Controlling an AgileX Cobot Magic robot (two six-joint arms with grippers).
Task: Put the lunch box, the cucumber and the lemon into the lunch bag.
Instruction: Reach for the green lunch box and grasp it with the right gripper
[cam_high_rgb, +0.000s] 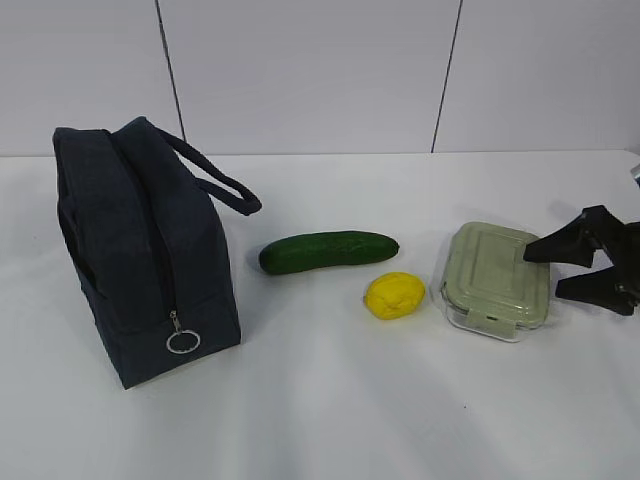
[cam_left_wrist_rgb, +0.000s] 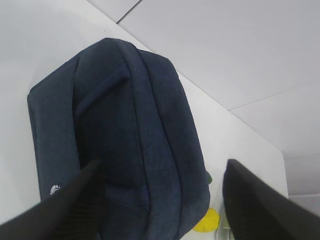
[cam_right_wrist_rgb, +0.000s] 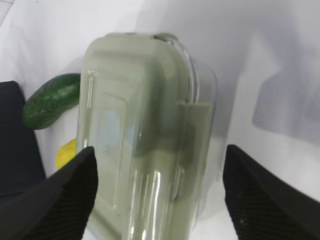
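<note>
Lunch bag (cam_high_rgb: 140, 255) stands unzipped at 9 o'clock on the worktop (cam_high_rgb: 330, 400); cucumber (cam_high_rgb: 328, 251), lemon (cam_high_rgb: 394, 295) and lunch box (cam_high_rgb: 493, 280) lie rightward, apart. Left claw (cam_left_wrist_rgb: 160, 200) gapes above the bag, right claw (cam_high_rgb: 585, 262) gapes beside the box. Gripping the lunch box probably comes first; bare worktop around allows approach.

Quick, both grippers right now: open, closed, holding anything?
Left gripper: open, empty, fingers spread above the lunch bag.
Right gripper: open, holding nothing, fingers on either side of the lunch box.
</note>
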